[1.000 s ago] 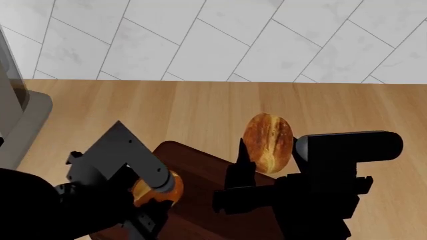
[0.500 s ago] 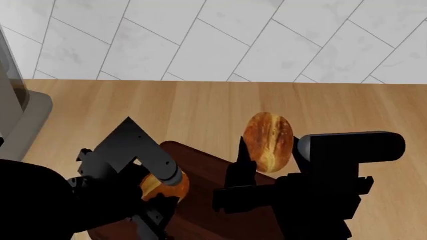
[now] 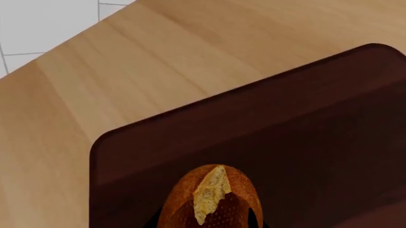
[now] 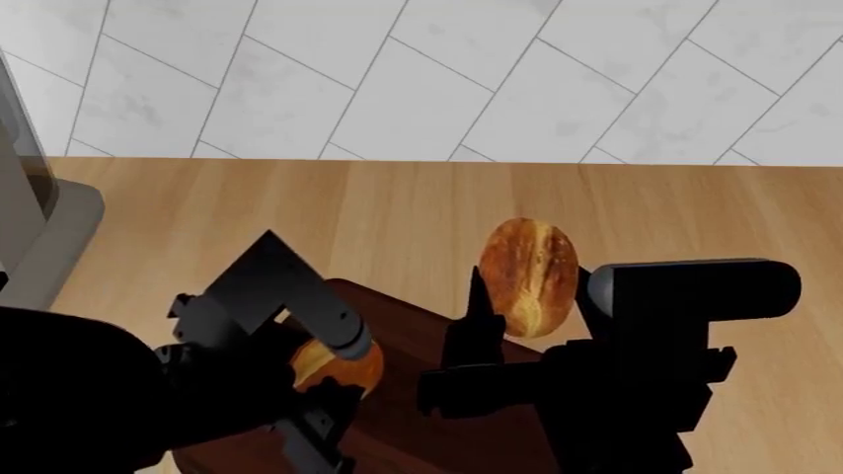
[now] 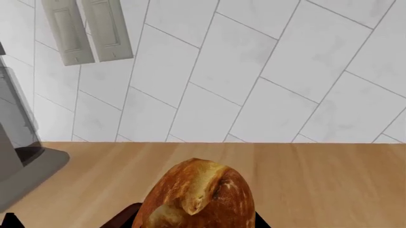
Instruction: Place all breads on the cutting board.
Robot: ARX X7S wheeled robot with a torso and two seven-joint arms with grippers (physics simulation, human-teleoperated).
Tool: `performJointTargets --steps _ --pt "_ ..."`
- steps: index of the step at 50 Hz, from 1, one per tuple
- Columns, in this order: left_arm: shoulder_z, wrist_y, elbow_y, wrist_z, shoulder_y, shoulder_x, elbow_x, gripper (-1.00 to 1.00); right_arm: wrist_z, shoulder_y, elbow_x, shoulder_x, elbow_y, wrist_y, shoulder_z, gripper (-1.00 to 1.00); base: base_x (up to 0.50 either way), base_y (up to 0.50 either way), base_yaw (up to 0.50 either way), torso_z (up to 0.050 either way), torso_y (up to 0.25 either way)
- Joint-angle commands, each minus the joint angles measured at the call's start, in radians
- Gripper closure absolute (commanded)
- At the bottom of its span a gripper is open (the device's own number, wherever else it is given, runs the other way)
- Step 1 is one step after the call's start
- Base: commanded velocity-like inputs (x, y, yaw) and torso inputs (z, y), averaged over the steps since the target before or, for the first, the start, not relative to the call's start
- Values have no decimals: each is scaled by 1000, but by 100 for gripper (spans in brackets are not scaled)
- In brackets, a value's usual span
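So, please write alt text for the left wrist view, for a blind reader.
A golden-brown crusty roll with a pale split on top sits over a dark reddish-brown wooden cutting board with rounded corners. The board lies on a light wood countertop; white wall tiles show beyond.

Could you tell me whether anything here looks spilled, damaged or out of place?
Nothing stands out. The round roll is in the left gripper over the cutting board, and the oval loaf is in the right gripper, intact; the countertop shows no spills.

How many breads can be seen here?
2. A round roll in the left end effector above the cutting board; an oval loaf in the right end effector.
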Motion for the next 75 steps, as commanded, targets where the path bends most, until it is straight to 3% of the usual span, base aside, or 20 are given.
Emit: performJointTargets --steps 1,38,39,50,58,66,73,74,75 --pt "-7 26 -64 45 -14 45 33 100 -35 -138 -10 57 -6 10 -49 100 15 -5 0 0 0" --pt "35 78 -162 109 9 79 76 100 -13 -138 30 71 -3 7 -42 100 16 -6 1 0 0" --pt "36 74 -163 101 11 79 76 -100 -13 -139 31 71 0 4 -42 100 17 -7 0 0 0" --pt "-85 25 72 -37 4 1 -70 -100 -3 -127 43 76 -6 19 -45 100 10 -7 -1 0 0" --pt "-236 2 370 -238 -43 -95 -250 -100 5 -125 54 79 -25 39 -50 100 7 -8 -3 0 0" --pt "-339 5 513 -384 -68 -181 -418 -100 14 -138 64 86 -49 67 -55 100 7 -8 -4 0 0" --pt "-416 36 601 -444 -54 -282 -488 -100 35 -151 90 94 -174 215 -12 100 8 -8 -4 0 0" --pt "-476 78 681 -502 -26 -356 -543 -100 82 -212 182 101 -249 312 65 100 13 -8 -4 0 0" --pt "-489 84 688 -509 -32 -367 -557 -100 149 -218 280 117 -240 312 95 100 14 -8 -2 0 0"
